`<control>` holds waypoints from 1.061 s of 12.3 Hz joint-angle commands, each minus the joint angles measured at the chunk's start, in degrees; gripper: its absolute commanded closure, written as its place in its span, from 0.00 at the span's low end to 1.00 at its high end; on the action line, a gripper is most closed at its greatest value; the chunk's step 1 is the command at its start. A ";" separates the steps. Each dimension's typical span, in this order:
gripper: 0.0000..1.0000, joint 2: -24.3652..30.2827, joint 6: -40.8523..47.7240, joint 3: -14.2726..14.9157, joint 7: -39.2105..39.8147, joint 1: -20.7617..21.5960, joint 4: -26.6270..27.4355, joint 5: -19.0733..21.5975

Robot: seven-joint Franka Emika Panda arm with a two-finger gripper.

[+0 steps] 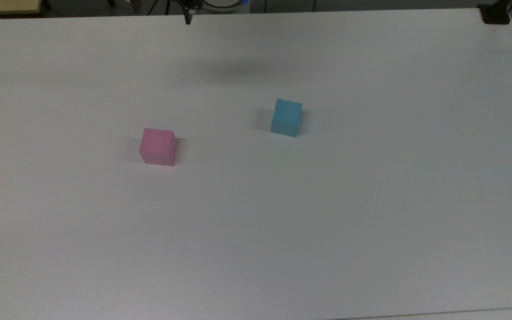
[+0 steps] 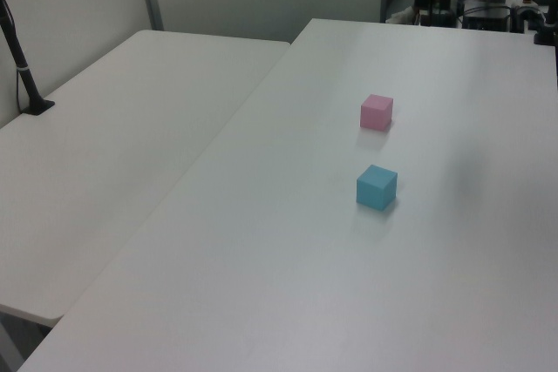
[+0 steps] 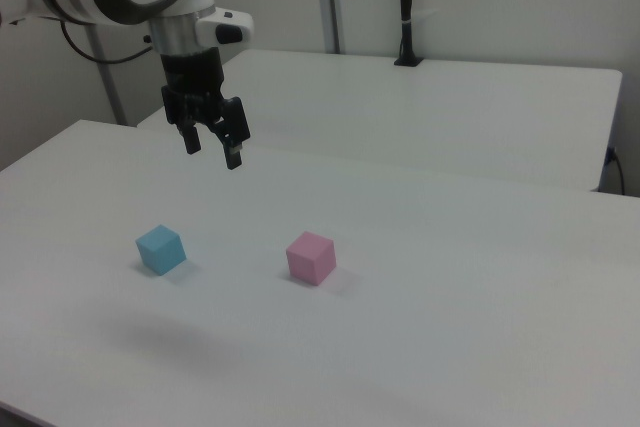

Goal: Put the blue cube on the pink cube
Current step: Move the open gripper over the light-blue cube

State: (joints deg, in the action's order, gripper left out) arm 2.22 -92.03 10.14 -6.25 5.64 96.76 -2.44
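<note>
White tabletop (image 3: 450, 277) carries both foam cubes, each sitting flat and well apart from the other. The blue cube (image 3: 161, 249) rests toward the right view's left, with the pink cube (image 3: 311, 257) to its right at about the same depth. Nearer the right view's camera and high above the surface, the gripper (image 3: 213, 144) hangs with its two dark fingers (image 3: 233, 154) spread apart and empty, touching neither cube. Beyond it stands a second white table (image 3: 480, 107) bearing a black post (image 3: 406, 7).
</note>
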 commanded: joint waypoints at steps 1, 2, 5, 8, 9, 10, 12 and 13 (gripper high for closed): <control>0.00 -1.15 -0.87 -1.53 4.20 -0.72 0.36 0.23; 0.00 -1.34 -0.87 -1.53 4.23 -0.63 0.36 0.15; 0.00 -2.22 -0.79 -1.53 4.58 -0.72 -0.43 0.68; 0.00 -1.96 -0.70 -1.44 4.05 -0.81 -0.61 0.94; 0.00 -2.04 -0.61 -1.44 3.70 -0.72 -0.78 1.29; 0.00 -2.22 -0.79 -1.44 3.61 -0.63 -0.79 1.56; 0.00 -2.74 -0.96 -1.53 3.96 -0.28 -0.79 2.09; 0.00 -3.53 -0.96 -1.44 4.40 0.15 -0.87 2.00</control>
State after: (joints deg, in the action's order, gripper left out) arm 0.03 -92.17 8.94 -3.06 5.38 96.25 -1.44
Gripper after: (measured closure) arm 0.000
